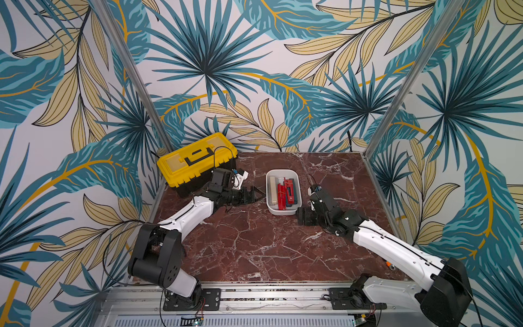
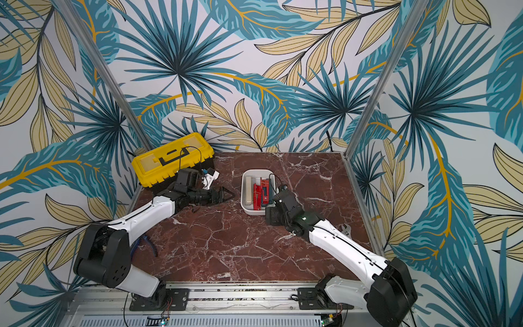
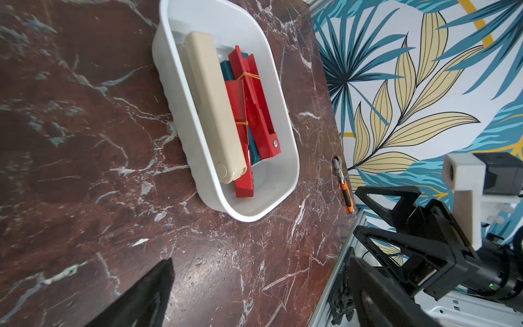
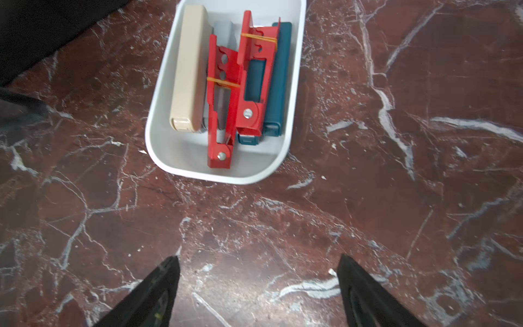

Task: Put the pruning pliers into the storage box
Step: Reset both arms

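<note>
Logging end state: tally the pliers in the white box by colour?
In the storage box, right wrist view:
beige pliers: 1
red pliers: 2
teal pliers: 2
grey pliers: 1 seen, partly hidden under the red
Total: 6 visible

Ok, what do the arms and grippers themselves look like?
The left arm and right arm have white shells, black joints and thin black cables along them. The left gripper and right gripper are black, with triangular open-frame fingers.

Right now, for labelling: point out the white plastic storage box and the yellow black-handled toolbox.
white plastic storage box [image 4: 184, 164]: right wrist view, near wall.
yellow black-handled toolbox [image 1: 177, 165]: a top view, lid.
</note>
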`<state>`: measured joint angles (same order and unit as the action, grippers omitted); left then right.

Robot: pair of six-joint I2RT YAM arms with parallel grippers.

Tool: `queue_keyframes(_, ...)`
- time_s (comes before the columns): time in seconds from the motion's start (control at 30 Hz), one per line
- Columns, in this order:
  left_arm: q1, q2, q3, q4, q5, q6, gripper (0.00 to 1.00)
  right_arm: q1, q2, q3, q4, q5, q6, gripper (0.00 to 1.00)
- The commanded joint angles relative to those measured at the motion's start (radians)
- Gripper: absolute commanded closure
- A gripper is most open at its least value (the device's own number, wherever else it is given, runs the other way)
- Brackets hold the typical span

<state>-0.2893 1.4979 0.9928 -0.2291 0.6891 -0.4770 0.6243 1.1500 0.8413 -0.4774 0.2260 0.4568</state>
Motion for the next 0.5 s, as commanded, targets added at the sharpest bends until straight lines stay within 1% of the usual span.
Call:
queue_keyframes(0.0, 0.008, -0.064, -0.033, -0.039, -0.093, 0.056, 0.0, 0.002, -0.082, -0.06, -0.004, 0.067, 0.016, 0.05)
queue_keyframes(0.13, 0.007, -0.093, -0.077, -0.039, -0.163, 0.074, 0.0, 0.0, -0.155, -0.098, -0.068, 0.142, 0.01, 0.03)
queue_keyframes(0.23, 0.009, -0.097, -0.11, -0.025, -0.253, 0.089, 0.0, -0.002, -0.182, -0.121, -0.107, 0.215, -0.004, 0.01)
queue_keyframes(0.33, 0.01, -0.113, -0.148, -0.023, -0.411, 0.133, 0.0, -0.002, -0.222, -0.178, -0.087, 0.333, -0.015, 0.01)
queue_keyframes(0.4, 0.01, -0.143, -0.171, -0.03, -0.526, 0.161, 0.0, -0.024, -0.267, -0.202, -0.047, 0.339, -0.018, 0.01)
queue_keyframes(0.47, 0.013, -0.169, -0.189, -0.029, -0.602, 0.175, 0.0, -0.023, -0.304, -0.221, 0.007, 0.371, -0.053, 0.01)
